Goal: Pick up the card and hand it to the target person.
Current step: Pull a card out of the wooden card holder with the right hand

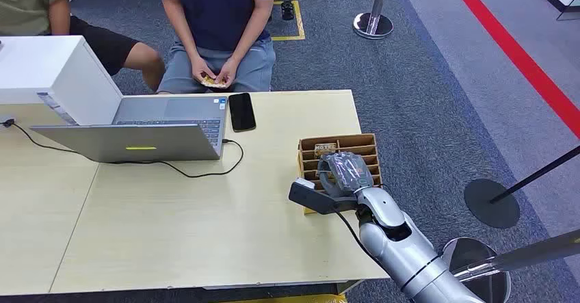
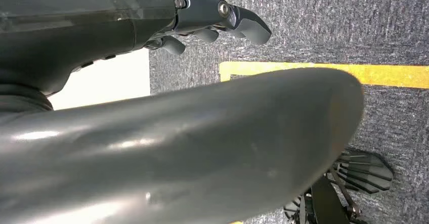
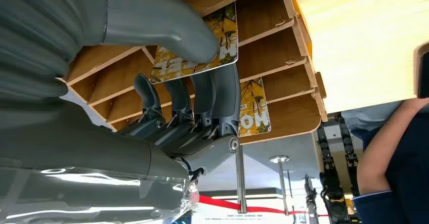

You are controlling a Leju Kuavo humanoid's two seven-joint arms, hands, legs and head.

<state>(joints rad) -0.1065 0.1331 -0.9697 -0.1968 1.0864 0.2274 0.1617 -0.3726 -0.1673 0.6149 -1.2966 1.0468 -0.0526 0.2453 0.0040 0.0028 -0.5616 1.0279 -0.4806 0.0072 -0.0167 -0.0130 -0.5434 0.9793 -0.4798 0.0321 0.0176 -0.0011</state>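
While my silver right arm reaches in from the lower right of the head view, bent at the elbow, its grey right hand (image 1: 345, 173) sits over the slotted brown wooden card rack (image 1: 369, 144) at the table's right edge. In the right wrist view that hand (image 3: 192, 82) pinches a yellow-and-brown printed card (image 3: 228, 32): the thick thumb presses on the card's printed face and the darker fingers (image 3: 215, 95) curl against its other side. The card lies partly within a slot, its rounded end sticking out past the dividers. I count two such cards in that view; the second printed card (image 3: 255, 107) rests in a neighbouring slot, just beside the fingers and untouched. The rack is a single unit with several parallel slots.

My left hand (image 2: 217, 24) hangs over dark grey carpet beside a yellow floor line, fingers curled in with nothing in them.

Farther across the pale wooden table (image 1: 171, 234) I see one open silver laptop (image 1: 143, 135) with a black cable running from it, and one black phone (image 1: 241, 111) lying flat beside it, both well apart from the rack. Beyond the far edge sit two people: a person in a navy shirt and grey shorts (image 1: 219, 29), holding something small and yellowish in both hands, and another person in an olive shirt (image 1: 41, 9) at the far left.
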